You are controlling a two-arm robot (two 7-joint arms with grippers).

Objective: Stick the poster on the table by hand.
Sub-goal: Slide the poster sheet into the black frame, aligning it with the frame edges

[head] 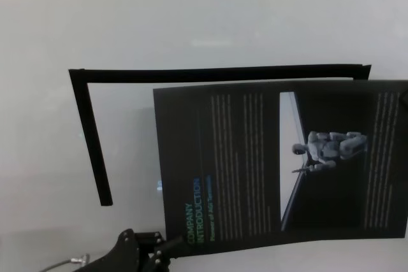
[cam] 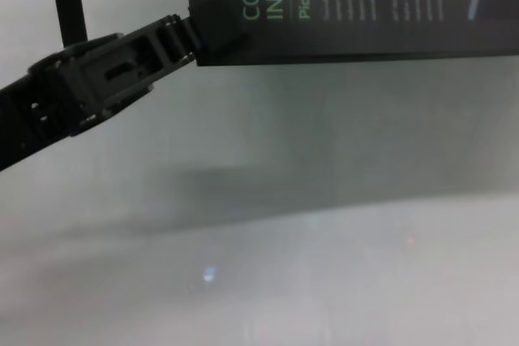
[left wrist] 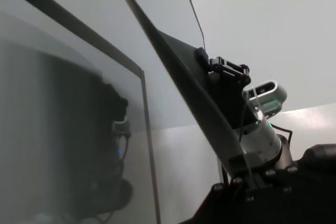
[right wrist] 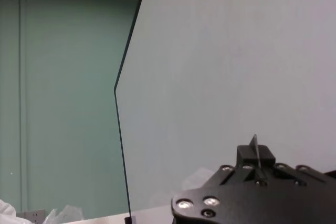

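The left black ribbed gripper point(cam: 182, 38) has its jaws clenched on the near left corner of the large glossy black poster with the green "COMPANY INTRODUCTION" heading point(head: 255, 157), while the right gripper point(left wrist: 223, 69), cut off in the head view, pinches the poster's far edge in the left wrist view. The poster hangs lifted above the pale grey-white tabletop point(head: 191, 23). A thin black L-shaped bar point(head: 89, 132) lies just beyond its left and far edges, with open surface all around.
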